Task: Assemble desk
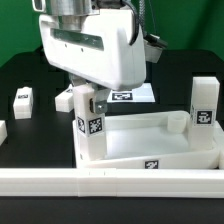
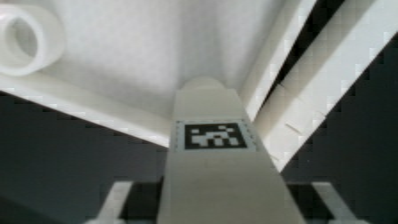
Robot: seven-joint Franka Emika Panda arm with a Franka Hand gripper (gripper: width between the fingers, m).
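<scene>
Wrist view gives you the clearest read: your end effector (image 2: pixel 217 202) is clenched on a leg (image 2: pixel 217 120), tag toward the camera. The desk top (image 2: pixel 107 95) spreads beyond it, and a round socket (image 2: pixel 25 40) sits out of line with the leg's tip.

In the exterior view the held leg stands upright at centre frame, its lower end at the near left corner of the desk top, which fills the lower right. You cannot tell from either view whether the tip touches it. A second leg (image 1: pixel 203 105) stands at the right edge, by the near rim. One loose leg (image 1: pixel 22 100) and another (image 1: pixel 65 99) lie on the dark surface (image 1: pixel 40 65) at left.

You look to be seating this leg in a corner socket. Next, open the fingers to let go of the leg, then grip it again.
</scene>
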